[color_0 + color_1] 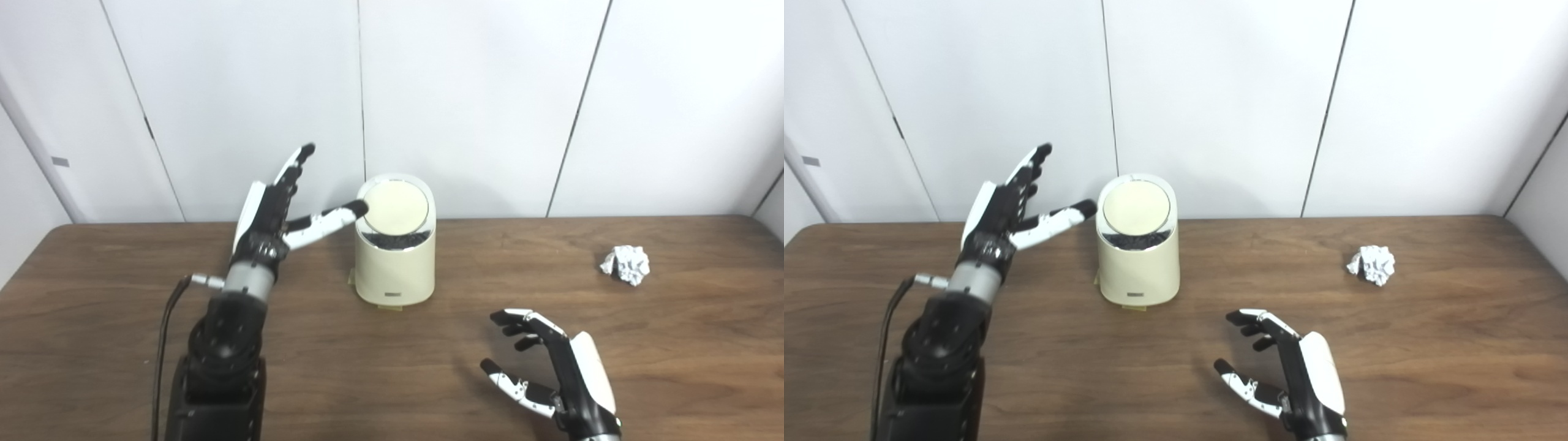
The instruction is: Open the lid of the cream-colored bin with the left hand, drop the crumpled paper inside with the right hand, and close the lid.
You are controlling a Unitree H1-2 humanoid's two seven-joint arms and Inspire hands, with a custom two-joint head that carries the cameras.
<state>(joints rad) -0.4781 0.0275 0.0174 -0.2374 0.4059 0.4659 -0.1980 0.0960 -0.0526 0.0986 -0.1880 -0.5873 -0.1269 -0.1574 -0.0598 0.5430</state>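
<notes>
The cream-colored bin point(395, 257) stands upright at the back middle of the table. Its round lid point(396, 207) is tilted up toward me, with a dark gap below its front edge. My left hand point(278, 205) is open and raised just left of the bin, its thumb tip reaching the lid's left rim; I cannot tell if it touches. The crumpled white paper point(626, 264) lies on the table at the right, apart from both hands. My right hand point(548, 367) is partly closed and empty, low near the front edge, well short of the paper.
The brown wooden table point(429, 343) spans the view. White wall panels point(465, 98) close off the back right behind the bin. A black cable point(164, 331) hangs from the left wrist.
</notes>
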